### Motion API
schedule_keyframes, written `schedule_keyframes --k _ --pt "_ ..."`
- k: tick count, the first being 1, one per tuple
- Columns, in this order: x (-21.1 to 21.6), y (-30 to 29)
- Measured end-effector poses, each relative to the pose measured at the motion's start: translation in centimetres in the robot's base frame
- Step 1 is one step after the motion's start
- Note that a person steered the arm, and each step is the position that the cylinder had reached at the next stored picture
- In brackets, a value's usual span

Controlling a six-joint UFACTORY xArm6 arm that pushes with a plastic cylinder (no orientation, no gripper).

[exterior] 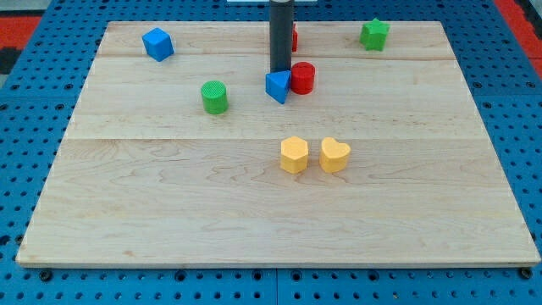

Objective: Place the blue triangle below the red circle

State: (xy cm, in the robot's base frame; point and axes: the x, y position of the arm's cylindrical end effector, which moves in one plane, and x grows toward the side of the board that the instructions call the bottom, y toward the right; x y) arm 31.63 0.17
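The blue triangle lies on the wooden board just above the middle. The red circle stands right beside it on the view's right, and the two look to be touching. My tip comes down from the view's top and ends right behind the blue triangle, at its top edge, just left of the red circle.
A blue cube sits at the top left, a green cylinder left of the triangle, a green star at the top right. A yellow hexagon and a yellow heart lie below the middle. A red block peeks out behind the rod.
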Motion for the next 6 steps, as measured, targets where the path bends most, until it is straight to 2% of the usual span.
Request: schedule_keyframes --k 1,2,3,4,5,6 --pt "0.8 -2.7" --pt "3.9 -0.9" --pt "7.9 1.9" --pt "10.0 6.6" --pt "14.4 13.8" --pt "20.5 16.0"
